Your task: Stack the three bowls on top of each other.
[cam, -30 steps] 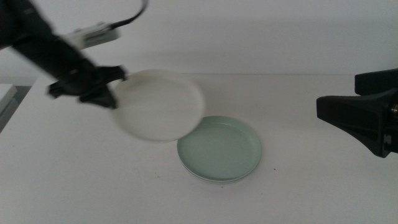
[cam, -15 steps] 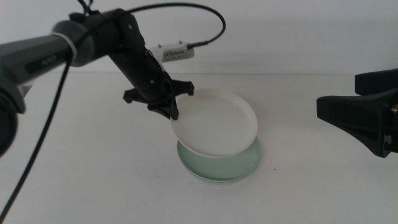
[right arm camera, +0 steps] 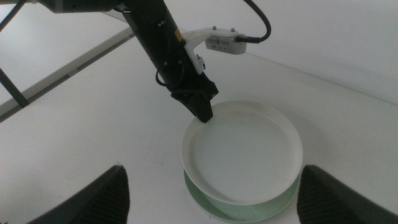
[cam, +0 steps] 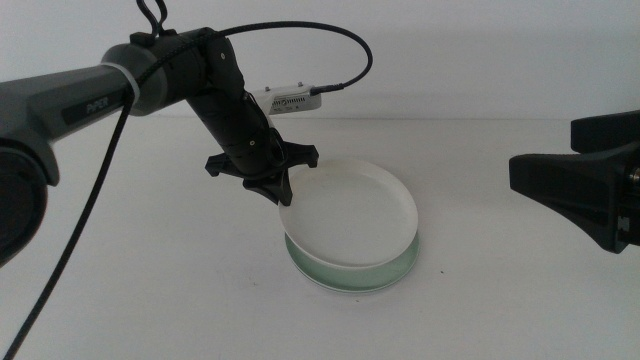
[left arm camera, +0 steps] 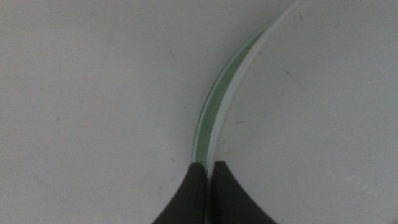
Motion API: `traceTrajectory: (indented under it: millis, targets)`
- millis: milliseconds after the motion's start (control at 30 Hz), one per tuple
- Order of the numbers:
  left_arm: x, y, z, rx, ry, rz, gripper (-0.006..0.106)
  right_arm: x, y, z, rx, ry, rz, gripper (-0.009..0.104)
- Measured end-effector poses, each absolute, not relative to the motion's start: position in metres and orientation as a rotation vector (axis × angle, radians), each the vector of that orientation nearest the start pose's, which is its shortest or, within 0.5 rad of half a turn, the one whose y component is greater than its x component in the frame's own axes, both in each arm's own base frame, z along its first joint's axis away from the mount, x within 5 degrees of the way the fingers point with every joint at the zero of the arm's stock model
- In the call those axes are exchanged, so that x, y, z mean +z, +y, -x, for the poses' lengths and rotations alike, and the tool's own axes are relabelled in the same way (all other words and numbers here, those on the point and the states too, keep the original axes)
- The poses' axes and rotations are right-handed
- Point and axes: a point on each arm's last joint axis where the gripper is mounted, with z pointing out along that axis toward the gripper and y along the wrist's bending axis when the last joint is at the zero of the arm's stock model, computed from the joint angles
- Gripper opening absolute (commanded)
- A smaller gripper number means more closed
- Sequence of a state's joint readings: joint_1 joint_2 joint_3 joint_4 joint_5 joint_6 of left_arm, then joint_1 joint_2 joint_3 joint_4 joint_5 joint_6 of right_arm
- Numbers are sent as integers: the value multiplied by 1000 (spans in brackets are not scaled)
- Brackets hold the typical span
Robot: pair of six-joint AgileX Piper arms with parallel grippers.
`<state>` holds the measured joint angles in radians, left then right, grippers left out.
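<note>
Over the pale green bowl (cam: 352, 275), in the middle view, the white bowl (cam: 348, 215) is still held, its rim slightly tilted, only a green crescent showing beneath at the near side. Half a second ago the white bowl was held higher and more tilted above the green one; it has since come lower but is still above it. The left gripper (cam: 278, 192) is at the white bowl's far-left rim, jaws narrowed onto that rim. White lettering runs along the left arm's grey link (cam: 70, 105), too small to read. A small white camera module (cam: 287, 101) with a black cable (cam: 300, 30) sits behind the wrist; marks on it are illegible. The right gripper (cam: 580, 190) waits well to the right of the green bowl, unchanged from the earlier frames. A third, grey bowl cannot be told apart in this view.

Left wrist view: the left gripper (left arm camera: 208, 167) has its dark jaws nearly together, pinching the white bowl's (left arm camera: 311, 112) edge between them. The green bowl's rim (left arm camera: 214, 109) shows as a thin arc just outside the white rim, on the white table (left arm camera: 93, 93).

Right wrist view: the right gripper (right arm camera: 211, 186) has its jaws wide apart, nothing between them, with the two bowls beyond. The left gripper (right arm camera: 202, 111) touches the white bowl's (right arm camera: 242, 152) far rim; the green bowl (right arm camera: 205, 200) peeks out underneath.
</note>
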<state>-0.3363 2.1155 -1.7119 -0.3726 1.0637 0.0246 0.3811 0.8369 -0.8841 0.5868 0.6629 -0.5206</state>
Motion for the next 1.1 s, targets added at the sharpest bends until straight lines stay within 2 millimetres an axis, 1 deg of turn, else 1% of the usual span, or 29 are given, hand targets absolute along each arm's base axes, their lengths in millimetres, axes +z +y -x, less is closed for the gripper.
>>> traceTrajectory:
  millis: [233, 500, 600, 700, 800, 900, 1100]
  targets:
    - [201, -178, -407, -549, 2946, -339, -2, 377, 89, -139, 567, 1927, 639, 79]
    - [186, -180, -409, -554, 2981, -352, -2, 377, 89, -139, 567, 1927, 639, 79]
    - [186, -181, -408, -571, 2978, -367, -2, 377, 89, -139, 567, 1927, 639, 79]
    - [186, -182, -408, -581, 2973, -378, 1, 377, 89, -139, 567, 1927, 639, 79]
    - [186, -182, -408, -581, 2971, -381, 10, 377, 89, -139, 567, 1927, 639, 79]
    - [186, -182, -408, -581, 2970, -383, 24, 377, 89, -139, 567, 1927, 639, 79]
    - [187, -181, -409, -561, 2969, -395, 65, 377, 89, -139, 567, 1927, 639, 79]
